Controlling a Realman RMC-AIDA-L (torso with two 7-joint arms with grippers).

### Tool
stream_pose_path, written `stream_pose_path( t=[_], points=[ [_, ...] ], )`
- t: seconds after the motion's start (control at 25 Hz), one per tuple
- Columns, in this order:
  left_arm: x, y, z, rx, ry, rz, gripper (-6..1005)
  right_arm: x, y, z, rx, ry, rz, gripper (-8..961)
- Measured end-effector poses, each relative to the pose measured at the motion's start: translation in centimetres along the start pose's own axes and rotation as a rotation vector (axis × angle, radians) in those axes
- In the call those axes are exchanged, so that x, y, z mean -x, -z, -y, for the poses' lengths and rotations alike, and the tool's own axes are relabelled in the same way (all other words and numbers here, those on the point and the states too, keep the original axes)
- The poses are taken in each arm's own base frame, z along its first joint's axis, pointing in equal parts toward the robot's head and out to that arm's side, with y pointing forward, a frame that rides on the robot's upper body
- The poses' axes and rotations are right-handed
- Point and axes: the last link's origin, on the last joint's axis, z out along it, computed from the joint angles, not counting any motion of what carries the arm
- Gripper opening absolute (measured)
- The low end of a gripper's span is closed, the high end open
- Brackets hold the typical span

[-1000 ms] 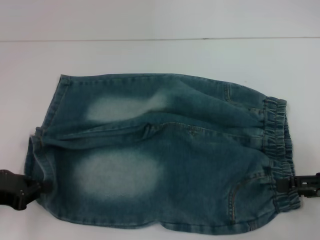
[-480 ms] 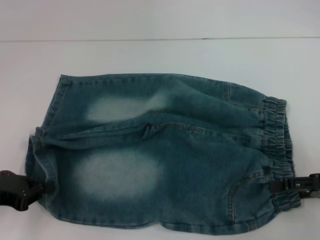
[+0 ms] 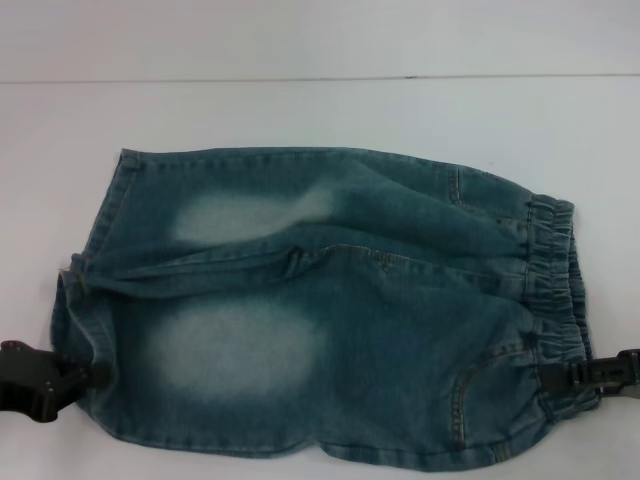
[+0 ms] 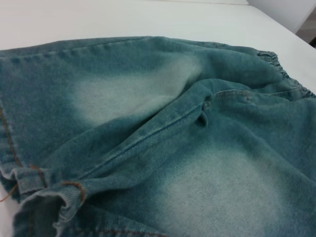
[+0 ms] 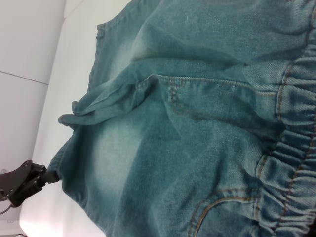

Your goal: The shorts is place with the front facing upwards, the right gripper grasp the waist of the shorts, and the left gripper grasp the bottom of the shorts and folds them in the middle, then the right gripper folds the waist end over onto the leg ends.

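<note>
Both grippers have hardly moved in the head view over the last second, and the near corner of the waistband has hardly shifted; the denim otherwise lies as it did.

The right gripper [image 3: 570, 377] sits at the lower right of the head view, its jaws closing on the waist of the shorts [image 3: 552, 262] at the near corner of that puckered elastic band. The band runs up the right side of the frame as a gathered strip. In the right wrist view the same band [image 5: 291, 163] fills the right edge, with pocket stitching just beside it.

The left gripper [image 3: 72, 376] is at the lower left of the head view, jaws pinched on the near hem of the bottom of the shorts [image 3: 85, 290]. It also shows small and dark at the lower left of the right wrist view [image 5: 42, 177], touching the cloth edge. The left wrist view shows the hemmed leg openings [image 4: 47, 190] at its lower left, slightly rumpled, one hem curled over.

The shorts lie front up, spread flat across the white counter [image 3: 320, 110], waist to the right and legs to the left, with pale faded patches on each leg and a raised crease along the centre seam.
</note>
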Motion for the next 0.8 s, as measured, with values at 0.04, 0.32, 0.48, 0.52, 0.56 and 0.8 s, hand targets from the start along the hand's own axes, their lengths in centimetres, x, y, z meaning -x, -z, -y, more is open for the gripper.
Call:
stream_pose_path(
  t=[0.04, 0.32, 0.48, 0.52, 0.56, 0.8],
  points=[
    [-0.02, -0.04, -0.02, 0.002, -0.002, 0.002, 0, 0.02, 0.04, -0.04, 0.002, 0.002, 0.001, 670],
    [-0.14, -0.21, -0.14, 0.011, -0.007, 0.009, 0, 0.05, 0.09, -0.12, 0.006, 0.037, 0.005, 529],
    [-0.22, -0.25, -0.16, 0.013, -0.007, 0.005, 0, 0.05, 0.00, -0.15, 0.008, 0.043, 0.007, 362],
    [-0.25, -0.26, -0.16, 0.013, -0.008, 0.004, 0, 0.06, -0.01, -0.16, 0.008, 0.044, 0.007, 313],
    [-0.27, -0.26, -0.16, 0.013, -0.008, 0.004, 0, 0.08, -0.02, -0.17, 0.009, 0.044, 0.007, 264],
    [-0.44, -0.29, -0.18, 0.016, -0.009, -0.010, 0, 0.34, -0.09, -0.23, 0.005, 0.046, 0.008, 57]
  ],
)
